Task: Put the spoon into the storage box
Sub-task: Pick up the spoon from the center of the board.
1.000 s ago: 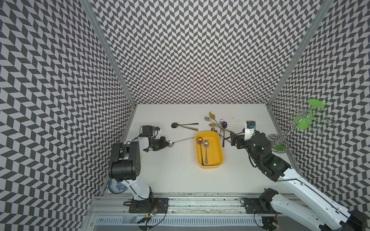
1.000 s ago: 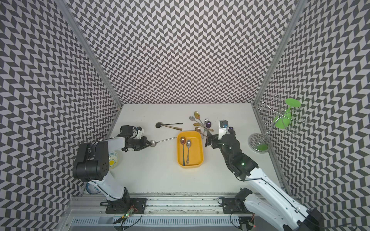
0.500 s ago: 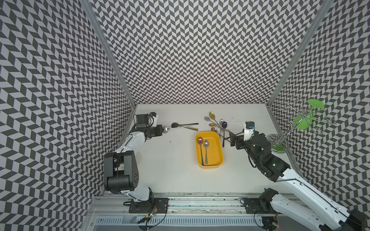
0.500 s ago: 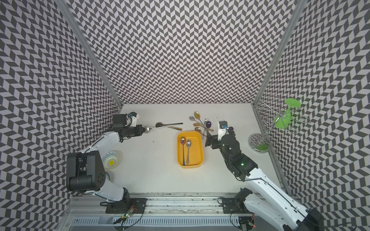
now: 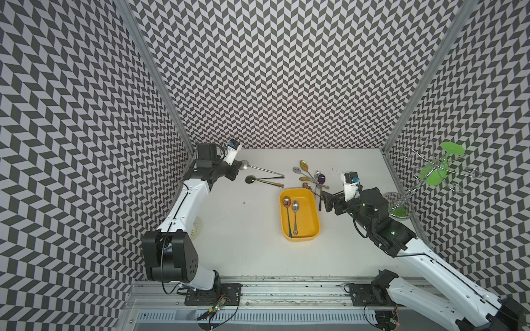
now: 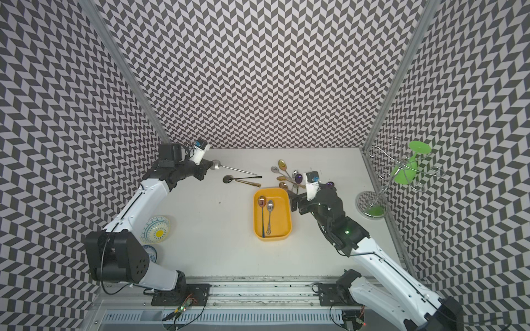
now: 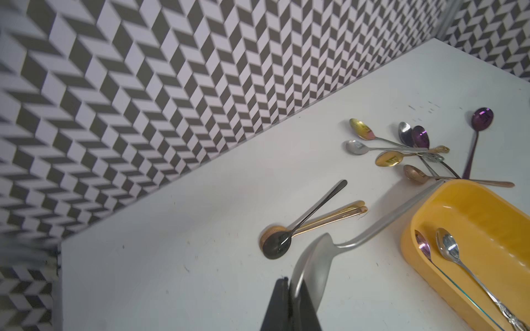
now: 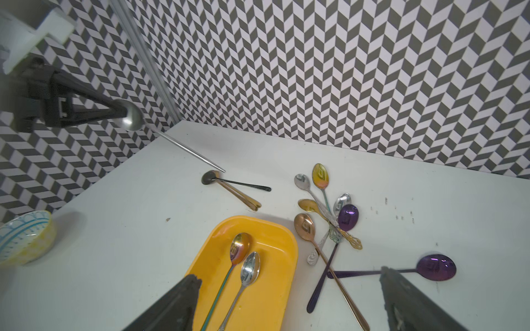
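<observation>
Left pincer [image 5: 238,169] clamped on bowl of silver spoon [image 5: 263,170], held above worktop [image 5: 235,229] near back-left corner. Right pincer [image 5: 325,203] spread wide, just beside storage box [image 5: 308,213]. Box sits mid-worktop, two other spoons [image 5: 295,207] lying inside.

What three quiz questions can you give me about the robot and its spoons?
1. True or false: the left gripper grips a silver spoon by its bowl, with the handle sticking out in the air.
2. How many spoons lie inside the yellow storage box? A: one. B: two. C: four.
3. Fill in the gap: the jaws of the right gripper stand ____ and hold nothing.

Key: 1 true; 2 B; 3 open.
</observation>
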`<state>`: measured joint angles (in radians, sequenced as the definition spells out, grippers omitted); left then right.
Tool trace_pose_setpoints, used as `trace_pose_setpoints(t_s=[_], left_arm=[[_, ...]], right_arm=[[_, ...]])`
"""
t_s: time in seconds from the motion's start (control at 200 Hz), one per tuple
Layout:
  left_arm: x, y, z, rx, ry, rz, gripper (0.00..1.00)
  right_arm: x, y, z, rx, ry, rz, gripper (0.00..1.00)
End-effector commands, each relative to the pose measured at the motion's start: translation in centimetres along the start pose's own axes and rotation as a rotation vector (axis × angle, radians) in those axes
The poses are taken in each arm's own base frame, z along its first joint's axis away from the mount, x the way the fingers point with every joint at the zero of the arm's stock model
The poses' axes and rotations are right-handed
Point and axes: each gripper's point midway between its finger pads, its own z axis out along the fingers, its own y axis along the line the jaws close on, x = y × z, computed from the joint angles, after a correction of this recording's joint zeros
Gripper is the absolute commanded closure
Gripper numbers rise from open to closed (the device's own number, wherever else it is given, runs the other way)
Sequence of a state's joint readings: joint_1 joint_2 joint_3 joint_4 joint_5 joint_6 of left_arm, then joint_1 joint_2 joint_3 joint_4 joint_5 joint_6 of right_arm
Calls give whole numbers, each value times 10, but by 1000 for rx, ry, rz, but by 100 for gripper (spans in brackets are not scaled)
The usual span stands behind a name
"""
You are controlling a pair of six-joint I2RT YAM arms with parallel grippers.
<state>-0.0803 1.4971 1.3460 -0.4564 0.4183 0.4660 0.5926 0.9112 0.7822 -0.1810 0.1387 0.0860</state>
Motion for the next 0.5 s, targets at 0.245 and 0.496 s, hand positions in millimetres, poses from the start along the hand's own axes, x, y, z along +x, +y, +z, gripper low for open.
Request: trace_pose_setpoints(t_s=[0.245,0.496], left_arm=[[-48,-88,-9,94,-30,564,100],[-68,-137,-19,234,-81,636,100]], right_arm=[[-22,61,7,-318,76,-4,5],[-18,92,13,-472,113,28,8]])
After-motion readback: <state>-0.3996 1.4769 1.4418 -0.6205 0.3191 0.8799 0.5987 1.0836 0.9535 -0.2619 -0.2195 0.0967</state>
